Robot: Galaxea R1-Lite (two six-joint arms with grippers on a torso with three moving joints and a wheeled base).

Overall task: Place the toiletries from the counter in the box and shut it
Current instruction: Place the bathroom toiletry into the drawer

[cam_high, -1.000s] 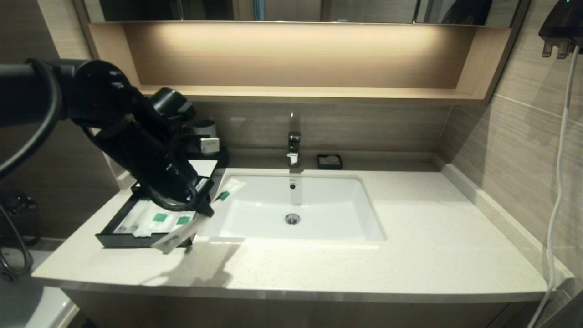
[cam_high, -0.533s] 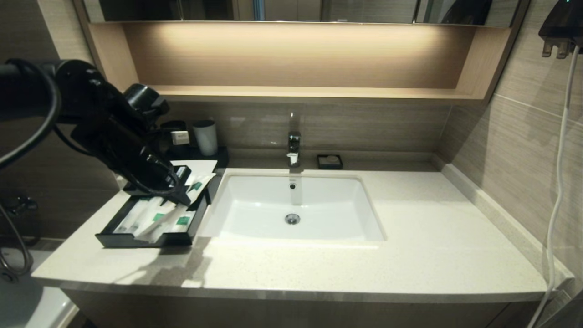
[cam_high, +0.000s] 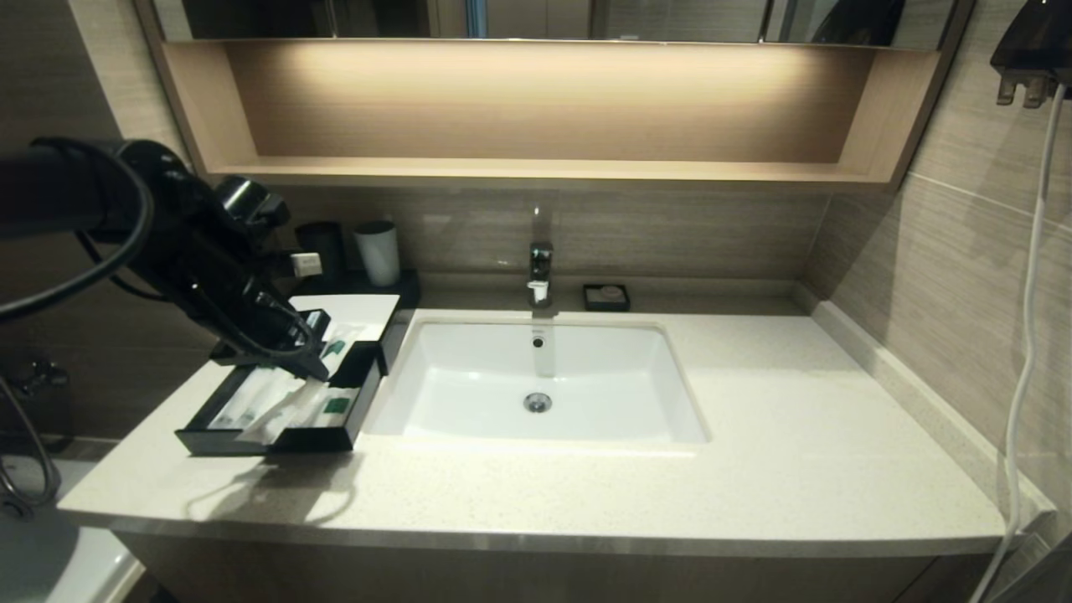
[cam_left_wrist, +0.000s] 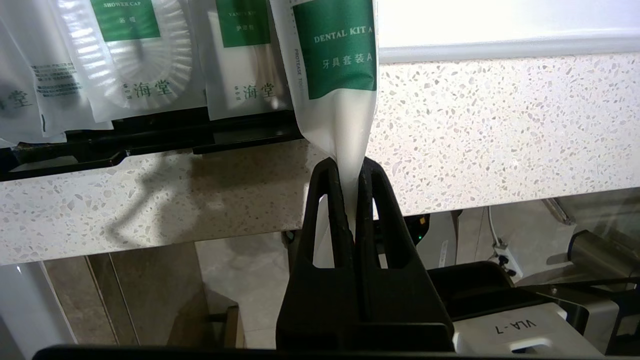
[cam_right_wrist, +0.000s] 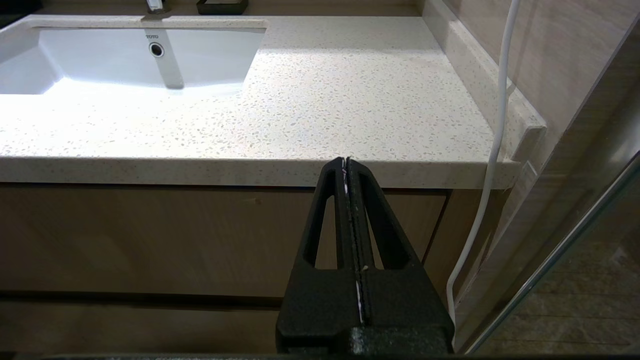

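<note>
Counter (cam_high: 586, 486): left hand (cam_left_wrist: 351, 167) pinches packet (cam_left_wrist: 334, 65) over box (cam_high: 276, 435); contents obscured.

- Dental kit packet (cam_left_wrist: 334, 75): green label reads "DENTAL KIT A" with "牙具套装 A" beneath; sideways print along its edge begins "PROTEASE".
- Shower cap packet (cam_left_wrist: 137, 55): green label "SHOWER CAP"; "海堂" lower down.
- Vanity kit packet (cam_left_wrist: 245, 60): label partly cut, "VANITY KIT"; "海堂" below.
- White part (cam_left_wrist: 520, 332) low in the left wrist view: "VLA-7", upside down.
- Basin (cam_right_wrist: 210, 50): "TOTO" above the overflow hole.
</note>
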